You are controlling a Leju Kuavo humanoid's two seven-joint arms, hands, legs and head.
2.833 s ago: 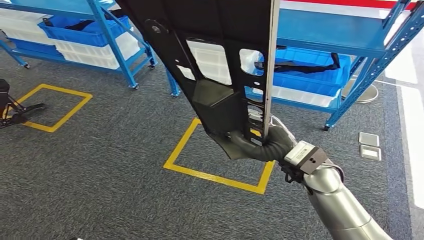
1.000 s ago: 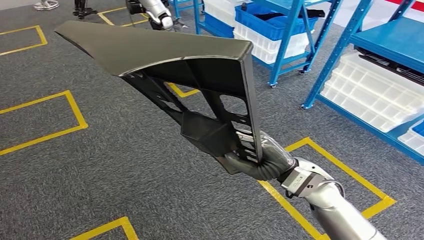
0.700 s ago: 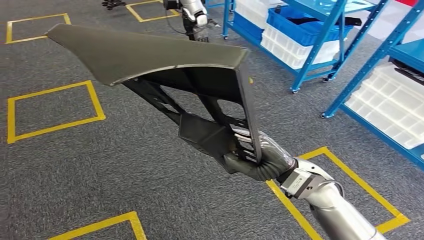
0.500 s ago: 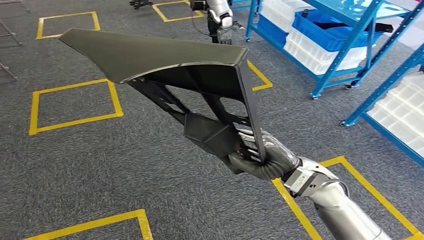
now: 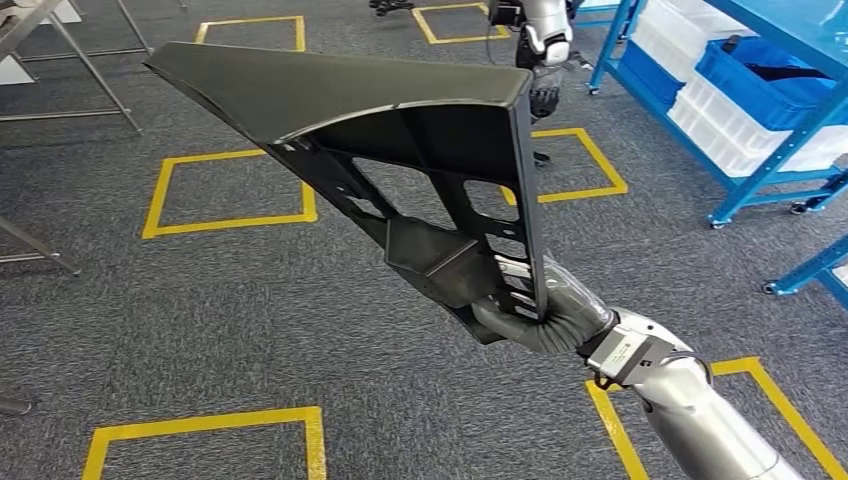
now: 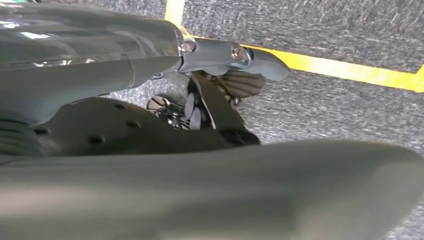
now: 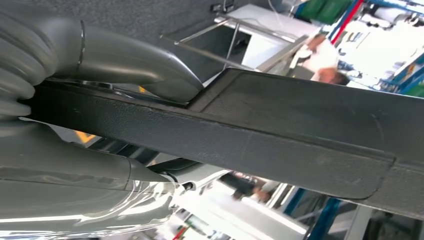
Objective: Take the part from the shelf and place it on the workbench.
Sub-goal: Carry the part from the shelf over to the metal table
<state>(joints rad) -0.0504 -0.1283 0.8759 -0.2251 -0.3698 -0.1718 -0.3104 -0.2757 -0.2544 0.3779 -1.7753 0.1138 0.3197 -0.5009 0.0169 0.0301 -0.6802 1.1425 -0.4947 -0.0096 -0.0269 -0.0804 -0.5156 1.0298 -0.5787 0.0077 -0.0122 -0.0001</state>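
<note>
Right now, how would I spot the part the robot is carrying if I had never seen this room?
Start from the grey carpet marked with yellow tape squares. Follow the silver arm rising from the lower right to the right hand, which grips the narrow end of the black plastic part. It is a long, wedge-shaped panel, smooth on top, ribbed with cut-outs underneath, held above the floor.

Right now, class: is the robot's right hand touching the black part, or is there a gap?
Touching. In the head view the right hand wraps around the black part's narrow lower end and holds it up off the floor; the right wrist view shows the fingers pressed against it.
</note>
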